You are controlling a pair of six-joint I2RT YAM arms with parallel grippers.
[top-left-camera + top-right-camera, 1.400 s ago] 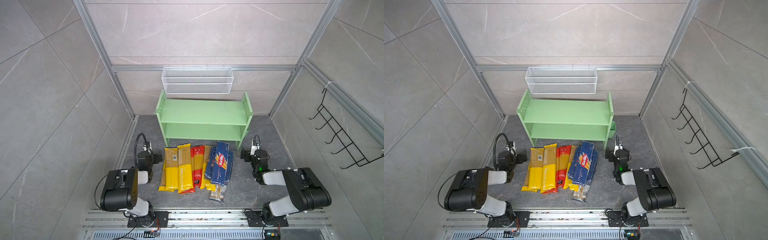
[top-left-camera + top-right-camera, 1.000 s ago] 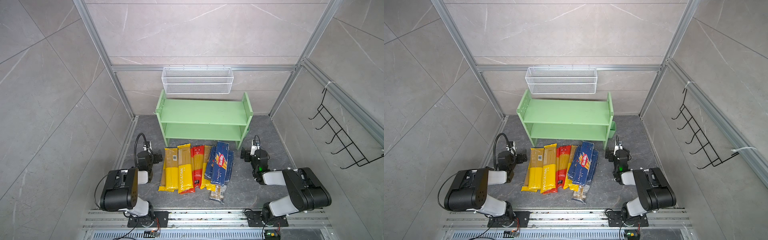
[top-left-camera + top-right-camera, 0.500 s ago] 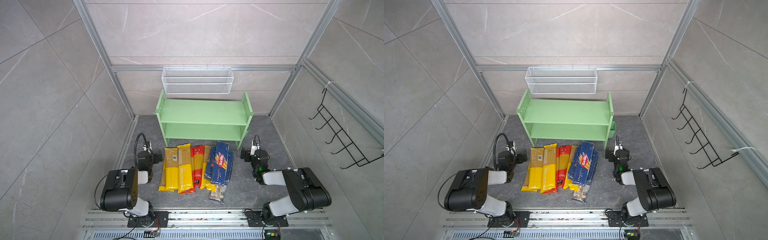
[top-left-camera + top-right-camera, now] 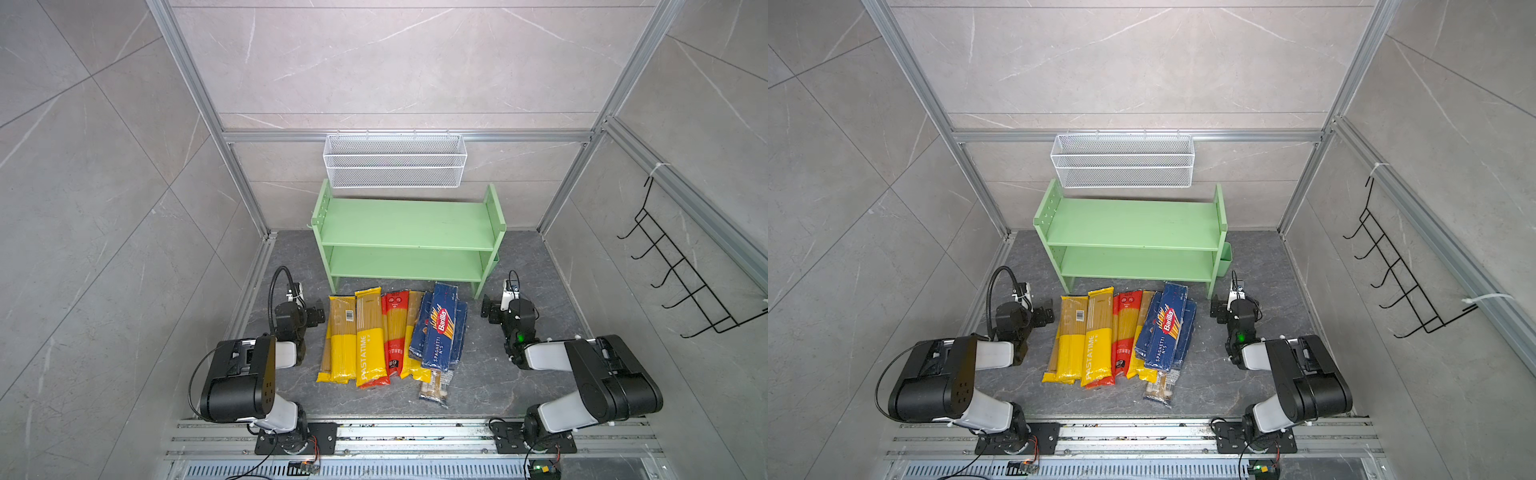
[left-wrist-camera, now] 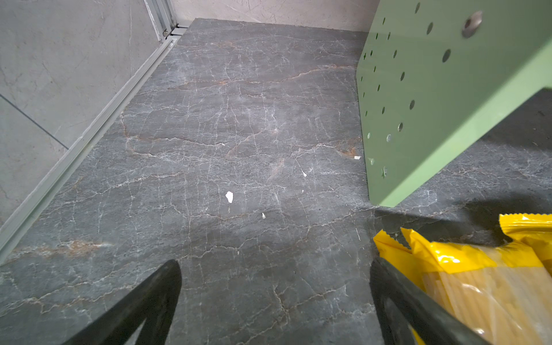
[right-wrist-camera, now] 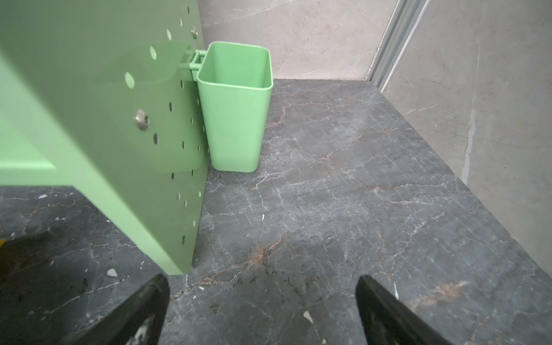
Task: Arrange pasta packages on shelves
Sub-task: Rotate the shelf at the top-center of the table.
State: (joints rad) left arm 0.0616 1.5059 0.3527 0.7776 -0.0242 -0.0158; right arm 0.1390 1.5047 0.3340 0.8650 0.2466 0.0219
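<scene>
The pasta packages lie side by side on the dark floor in front of the shelves [image 4: 407,224] [image 4: 1129,226], whose two boards are bare. They include yellow bags [image 4: 343,340], a red bag [image 4: 395,332], stacked blue Barilla packs [image 4: 440,328] and a small clear bag [image 4: 435,386]. My left gripper [image 4: 316,311] [image 5: 274,268] rests low just left of the pile, open and empty, with a yellow bag [image 5: 478,268] beside one finger. To the right of the pile, near the shelves' right leg [image 6: 119,119], my right gripper [image 4: 490,309] [image 6: 263,283] is also open and empty.
A green cup [image 6: 236,119] hangs on the shelves' right side panel. A white mesh basket [image 4: 395,162] is mounted on the back wall above the shelves. A black hook rack [image 4: 685,282] sits on the right wall. Grey walls and aluminium rails enclose the floor.
</scene>
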